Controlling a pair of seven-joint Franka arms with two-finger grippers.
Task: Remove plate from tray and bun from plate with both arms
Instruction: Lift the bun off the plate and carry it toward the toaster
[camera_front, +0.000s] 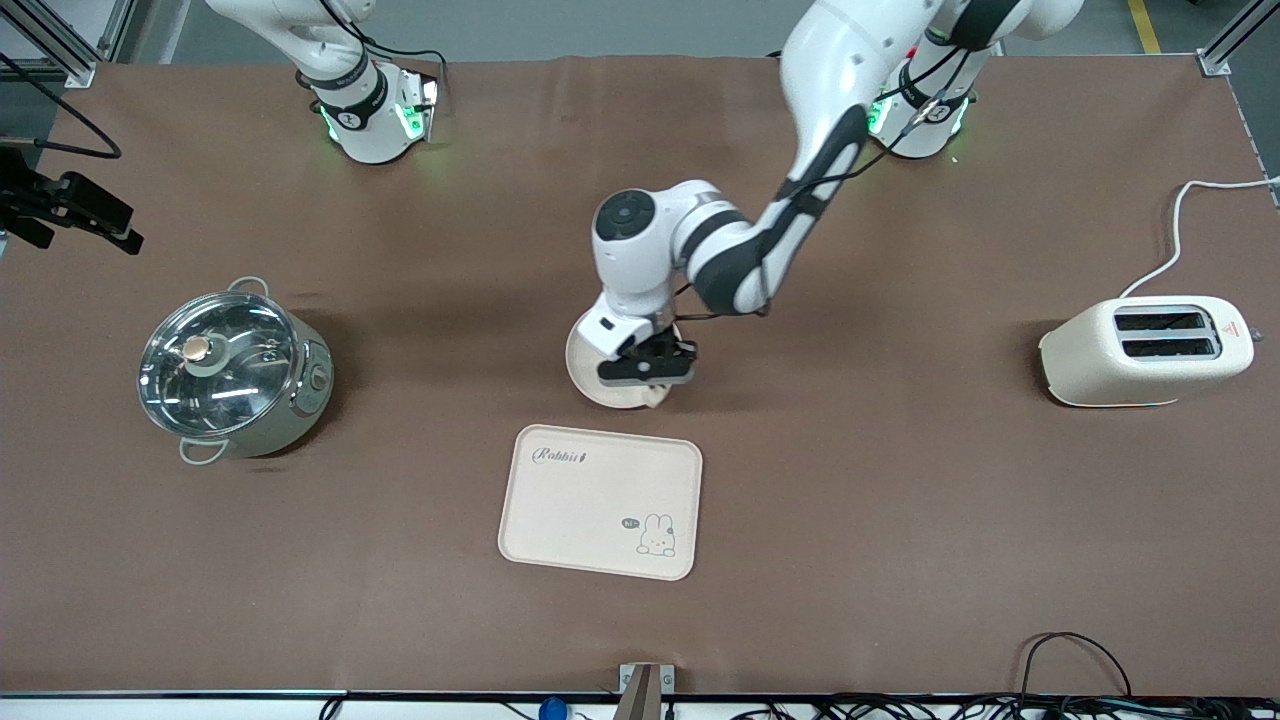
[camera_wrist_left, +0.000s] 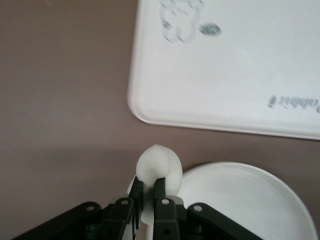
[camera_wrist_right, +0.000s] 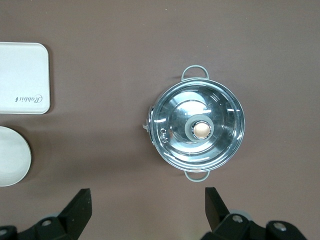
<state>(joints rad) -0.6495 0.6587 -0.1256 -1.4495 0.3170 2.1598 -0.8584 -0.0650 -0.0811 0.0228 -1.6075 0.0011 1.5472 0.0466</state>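
Front view: brown counter (camera_front: 900, 480); left gripper (camera_front: 655, 385) fingers pinch the bun (camera_wrist_left: 159, 167) mid-counter; right gripper (camera_wrist_right: 147, 210) waits, fingers spread.

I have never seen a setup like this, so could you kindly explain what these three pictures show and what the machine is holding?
Two white robot arms stand at a brown table. One picture looks down from a high camera facing them; the other two come from cameras on each arm's wrist. The left pincer is shut on a small white bun, over the edge of a round plate that sits on the table beside the rabbit tray, not on it. The right pincer waits open, high over a lidded steel pot. A cream toaster sits toward the left arm's end.
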